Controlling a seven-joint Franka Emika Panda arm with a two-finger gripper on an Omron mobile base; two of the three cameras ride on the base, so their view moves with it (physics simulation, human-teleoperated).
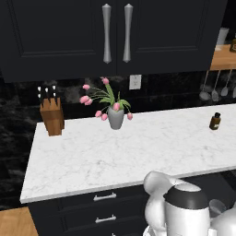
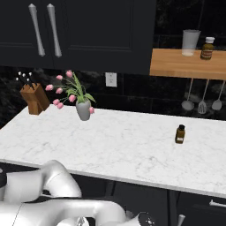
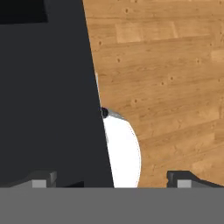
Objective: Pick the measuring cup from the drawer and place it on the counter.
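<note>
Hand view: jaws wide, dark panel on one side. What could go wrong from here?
1. The gripper is open beside a dark cabinet panel; one fingertip sits in front of it, so a sideways move may clip the panel.
2. No measuring cup is clearly identifiable in the hand view, so closing now would likely grab nothing.
3. On the counter, the vase of tulips and small brown bottle could be knocked during placement.
</note>
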